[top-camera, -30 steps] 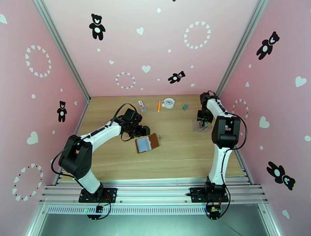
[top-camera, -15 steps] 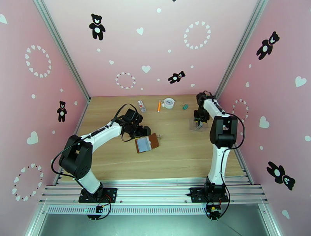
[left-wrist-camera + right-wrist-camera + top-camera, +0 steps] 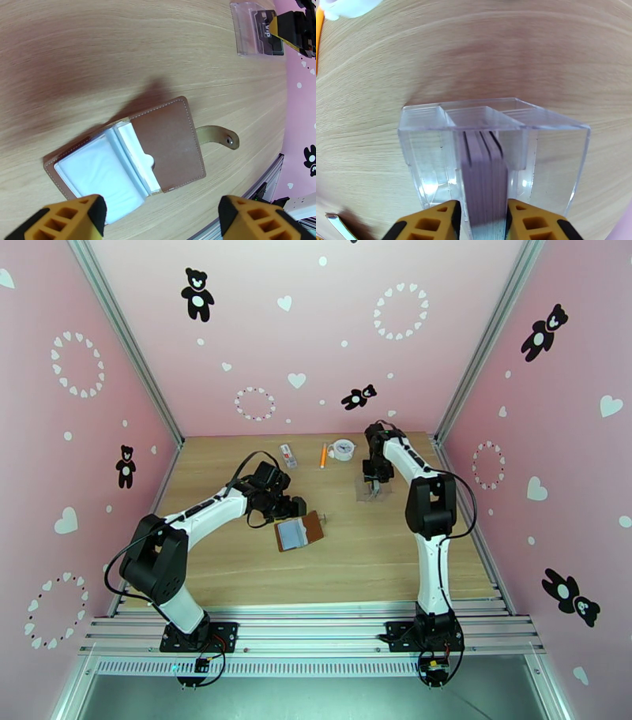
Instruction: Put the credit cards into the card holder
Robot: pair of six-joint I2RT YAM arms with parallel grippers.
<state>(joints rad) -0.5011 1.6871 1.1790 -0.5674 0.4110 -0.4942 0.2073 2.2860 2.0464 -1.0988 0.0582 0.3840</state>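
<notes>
Pickup seemed underway: right hand (image 3: 484, 215) pinched grey, dark credit cards (image 3: 484, 169) inside a clear plastic box (image 3: 422, 158); left hand (image 3: 160, 219) gaped above the brown leather card holder (image 3: 166, 146). Straight lift seemed next.

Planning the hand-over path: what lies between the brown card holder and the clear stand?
Bare table, in the top external and left wrist views, separates the card holder from the clear stand holding the credit cards.
</notes>
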